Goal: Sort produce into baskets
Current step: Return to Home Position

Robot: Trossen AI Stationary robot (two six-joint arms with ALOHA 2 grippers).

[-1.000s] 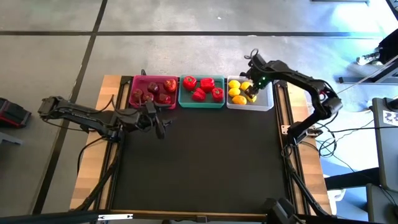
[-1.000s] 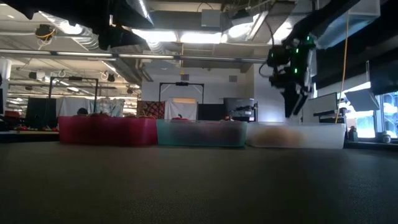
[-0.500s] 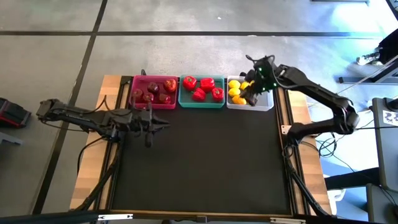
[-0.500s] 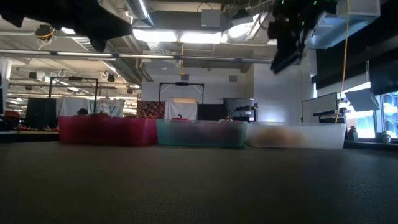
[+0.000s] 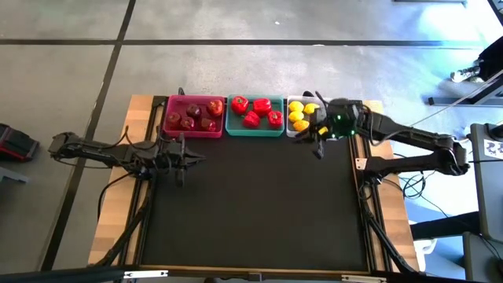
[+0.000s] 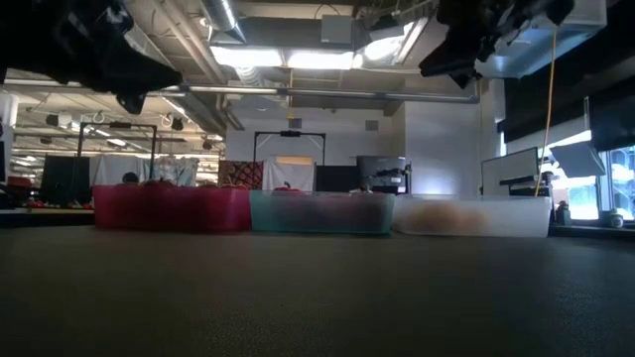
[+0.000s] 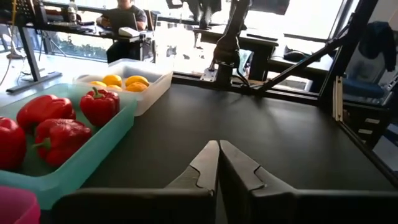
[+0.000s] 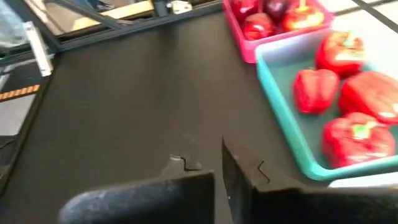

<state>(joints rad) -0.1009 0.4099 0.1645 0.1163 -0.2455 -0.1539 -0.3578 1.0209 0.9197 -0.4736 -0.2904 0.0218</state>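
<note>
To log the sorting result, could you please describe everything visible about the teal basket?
The teal basket is a shallow rectangular tray, plastic by its look, sitting flat on the black table top, middle of the row between the pink basket and the white basket. It holds four red bell peppers in one layer.

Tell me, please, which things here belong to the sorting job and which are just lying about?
Job: pink basket of apples, teal basket of peppers, white basket of lemons; left gripper and right gripper, both above the black mat.
Lying about: black-and-red case on the floor, loose cables, seated person in the room behind.
</note>
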